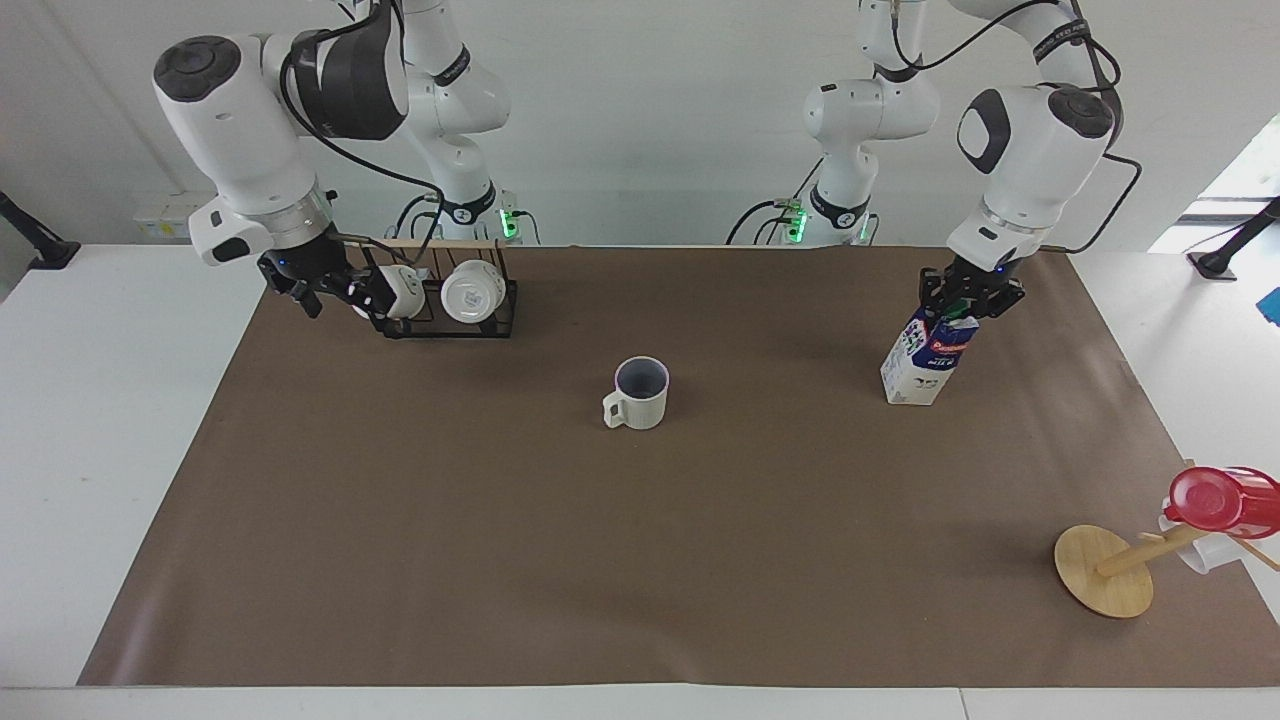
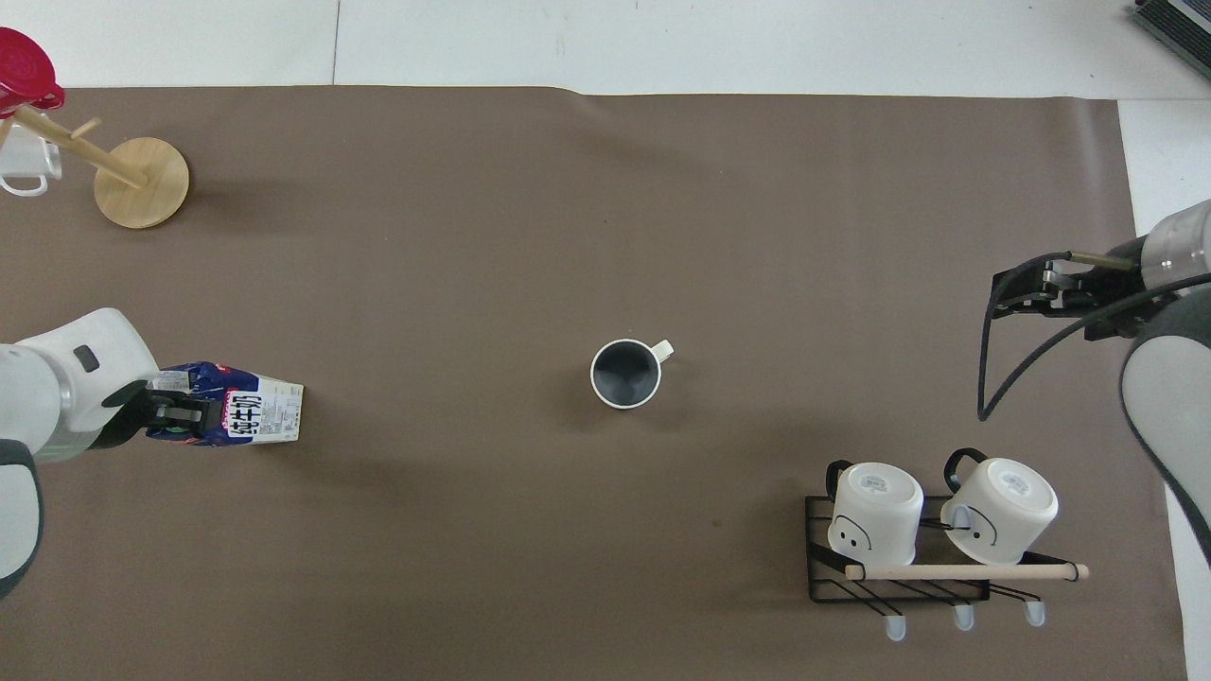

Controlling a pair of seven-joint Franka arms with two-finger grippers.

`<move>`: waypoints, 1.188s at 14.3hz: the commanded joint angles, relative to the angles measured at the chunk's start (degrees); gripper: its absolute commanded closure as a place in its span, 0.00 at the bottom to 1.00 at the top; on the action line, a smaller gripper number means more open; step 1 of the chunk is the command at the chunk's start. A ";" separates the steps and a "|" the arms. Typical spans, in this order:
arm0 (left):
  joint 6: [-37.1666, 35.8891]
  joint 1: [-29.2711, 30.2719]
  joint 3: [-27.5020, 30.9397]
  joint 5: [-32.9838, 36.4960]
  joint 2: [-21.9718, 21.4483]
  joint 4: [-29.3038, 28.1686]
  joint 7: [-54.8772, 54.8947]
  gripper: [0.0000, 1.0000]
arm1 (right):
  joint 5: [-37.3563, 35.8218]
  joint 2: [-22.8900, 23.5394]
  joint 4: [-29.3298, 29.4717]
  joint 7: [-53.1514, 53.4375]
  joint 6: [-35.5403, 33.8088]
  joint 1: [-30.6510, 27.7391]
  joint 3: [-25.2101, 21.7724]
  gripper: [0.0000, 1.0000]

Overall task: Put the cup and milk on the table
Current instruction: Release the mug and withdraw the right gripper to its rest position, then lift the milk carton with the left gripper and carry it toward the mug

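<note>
My left gripper [image 1: 968, 305] pinches the top of the milk [image 1: 928, 358] while my right gripper [image 1: 322, 290] hangs spread by the mug rack [image 1: 450, 320].

The table [image 1: 120, 420], white with a wide brown sheet over it, carries everything. My left arm comes down at its own end, its fingers pressed against the carton's top; the milk stands with its base on the sheet, leaning a little. My right gripper hangs with its fingers apart over the sheet's edge at the right arm's end, just beside the black wire rack holding two white mugs [image 2: 875, 511]. The cup [image 1: 639, 394] stands upright mid-sheet, untouched, well apart from both grippers. A wooden stand [image 1: 1104, 570] with a red cup [image 1: 1220, 498] sits farther from me than the milk.
</note>
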 commanded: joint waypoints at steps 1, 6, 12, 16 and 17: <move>-5.04 -1.59 -0.81 0.80 1.47 5.07 -6.08 0.59 | -1.03 0.24 5.12 -1.35 -5.18 -0.37 0.27 0.00; -5.85 -12.57 -0.81 0.89 2.86 8.58 -21.81 0.60 | -0.95 -0.12 10.76 -1.88 -13.72 -0.54 -0.17 0.00; -8.22 -20.75 -0.90 1.32 11.74 18.87 -32.71 0.61 | -0.77 -4.51 5.75 -5.03 -11.45 -0.46 -0.34 0.00; -5.24 -25.15 -0.90 3.17 15.26 20.02 -39.49 0.61 | -0.95 -4.86 5.05 -8.12 -11.35 -0.46 -0.43 0.00; -4.80 -26.03 -0.90 3.17 16.14 20.71 -40.72 0.61 | -0.95 -5.04 4.79 -8.21 -11.35 -0.46 -0.43 0.00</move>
